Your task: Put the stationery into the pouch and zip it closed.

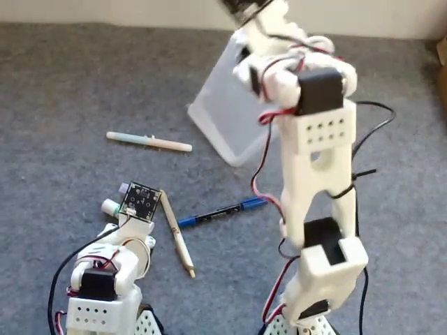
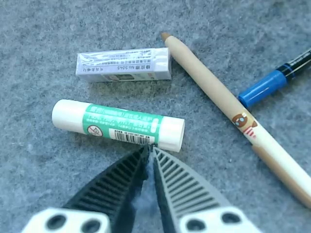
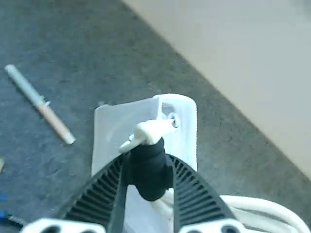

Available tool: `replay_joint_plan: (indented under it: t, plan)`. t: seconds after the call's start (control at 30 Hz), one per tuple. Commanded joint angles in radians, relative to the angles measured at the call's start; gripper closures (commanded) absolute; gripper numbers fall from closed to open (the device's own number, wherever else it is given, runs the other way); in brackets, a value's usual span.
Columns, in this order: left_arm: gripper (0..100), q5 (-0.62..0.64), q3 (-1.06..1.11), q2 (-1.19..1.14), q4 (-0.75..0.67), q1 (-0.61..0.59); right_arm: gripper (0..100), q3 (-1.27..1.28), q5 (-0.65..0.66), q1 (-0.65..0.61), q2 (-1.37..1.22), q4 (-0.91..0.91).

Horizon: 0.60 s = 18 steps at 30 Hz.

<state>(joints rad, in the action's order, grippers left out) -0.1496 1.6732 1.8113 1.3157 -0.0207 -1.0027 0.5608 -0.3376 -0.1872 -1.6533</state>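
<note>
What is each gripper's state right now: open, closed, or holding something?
Left gripper: closed, empty, tips by the glue stick.
Right gripper: closed on a black piece at the pouch.

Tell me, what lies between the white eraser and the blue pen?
A beige pen lies between the white eraser and the blue pen, as the left wrist view shows.

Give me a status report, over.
Left claw shut, tip at glue stick. Right claw shut on pouch. Eraser, blue pen loose on carpet.

surf: grey felt-like mat (image 1: 63,84) | bg: pale wall (image 3: 243,58) along mat's far edge, meets it in straight line
</note>
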Motion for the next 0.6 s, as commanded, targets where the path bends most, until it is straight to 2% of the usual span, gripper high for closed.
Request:
replay_joint_plan:
  t: [0.0, 0.1, 0.47, 0.57]
  plan:
    - [97, -0.003, 0.022, 0.01, 0.006, -0.002, 99.2, -0.018, -0.029, -0.053, 0.067, -0.111]
    - [97, -0.003, 0.022, 0.01, 0.006, -0.002, 99.2, 0.042, -0.11, -0.038, 0.104, -0.111]
    - [97, -0.003, 0.022, 0.01, 0.006, -0.002, 99.2, 0.423, -0.12, -0.142, 0.338, -0.108]
    - [97, -0.003, 0.022, 0.01, 0.006, -0.002, 99.2, 0.526, -0.16, -0.182, 0.414, -0.107]
